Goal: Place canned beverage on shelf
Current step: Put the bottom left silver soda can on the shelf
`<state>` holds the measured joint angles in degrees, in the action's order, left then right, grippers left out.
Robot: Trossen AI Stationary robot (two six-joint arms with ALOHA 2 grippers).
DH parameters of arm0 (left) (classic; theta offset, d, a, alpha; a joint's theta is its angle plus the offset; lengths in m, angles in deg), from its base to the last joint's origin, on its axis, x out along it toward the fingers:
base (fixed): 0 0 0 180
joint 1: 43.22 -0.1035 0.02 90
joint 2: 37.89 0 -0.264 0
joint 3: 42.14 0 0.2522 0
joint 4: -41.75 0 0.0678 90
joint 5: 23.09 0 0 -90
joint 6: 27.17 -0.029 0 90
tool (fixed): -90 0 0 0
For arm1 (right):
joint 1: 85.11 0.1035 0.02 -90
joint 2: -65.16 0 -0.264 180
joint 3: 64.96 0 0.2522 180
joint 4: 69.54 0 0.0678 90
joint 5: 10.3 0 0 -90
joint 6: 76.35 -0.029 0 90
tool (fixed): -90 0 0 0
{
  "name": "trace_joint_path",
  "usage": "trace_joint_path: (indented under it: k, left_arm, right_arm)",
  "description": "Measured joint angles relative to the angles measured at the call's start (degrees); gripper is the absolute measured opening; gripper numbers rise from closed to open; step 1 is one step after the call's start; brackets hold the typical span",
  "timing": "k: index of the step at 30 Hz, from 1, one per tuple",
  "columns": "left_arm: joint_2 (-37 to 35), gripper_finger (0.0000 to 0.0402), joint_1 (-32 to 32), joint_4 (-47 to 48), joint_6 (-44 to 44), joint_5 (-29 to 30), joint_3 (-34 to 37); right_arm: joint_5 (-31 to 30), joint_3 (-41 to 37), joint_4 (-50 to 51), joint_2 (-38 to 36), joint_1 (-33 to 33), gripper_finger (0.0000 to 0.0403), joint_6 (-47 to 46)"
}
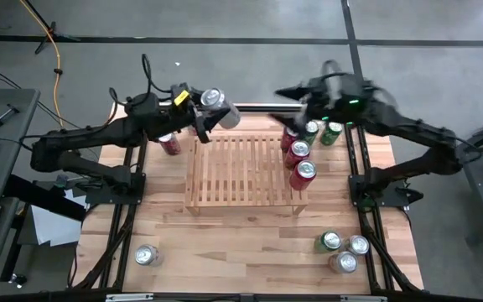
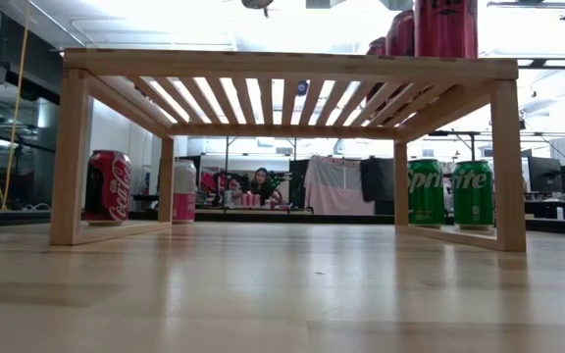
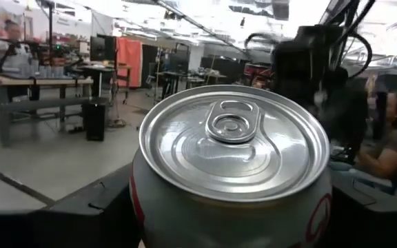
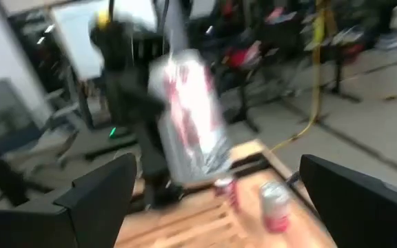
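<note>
A silver-white can with red markings (image 1: 217, 107) hangs in the air over the far left corner of the light slatted wooden shelf (image 1: 241, 168), with my left gripper (image 1: 206, 117) shut on it. The can's pull-tab top (image 3: 234, 141) faces back at the left wrist. My right gripper (image 1: 296, 94) stands open and empty to the can's right, over the shelf's far right corner; its fingers (image 4: 102, 196) flank nothing. Three red cans (image 1: 298, 153) stand upright on the shelf's right end, also in the low view (image 2: 446, 27). My left gripper pinches the can's side wall (image 3: 138, 200) just under the top rim, one finger (image 3: 81, 210) on each side. The fingers come from the table's left and run along the can. The can is lifted clear of the shelf, tilted, its top end toward the left arm.
On the table stand two green cans (image 1: 322, 132) right of the shelf's far end, a red can (image 1: 169, 143) left of it, a silver can (image 1: 147, 255) near left and three cans (image 1: 343, 250) near right. The shelf's left and middle slats are bare.
</note>
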<state>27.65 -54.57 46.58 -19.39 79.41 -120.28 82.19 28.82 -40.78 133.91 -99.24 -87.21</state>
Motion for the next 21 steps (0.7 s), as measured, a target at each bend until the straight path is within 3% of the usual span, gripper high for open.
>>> trace_joint_path:
  k: [9,13,21]
  left_arm:
    - [14.13,0.0280,3.68,-2.30,2.75,-3.69,0.09]
    - [21.06,0.0280,3.87,-8.91,3.85,-6.21,0.09]
    - [26.81,0.0280,3.41,-13.42,-2.25,-4.13,0.09]
  right_arm:
    - [-7.01,-0.06,6.52,-9.75,-0.13,0.0396,0.84]
    - [-8.51,-0.08,7.03,-11.16,-0.13,0.0396,1.89]
    - [-8.76,-0.14,8.03,-10.84,-0.13,0.0397,1.89]
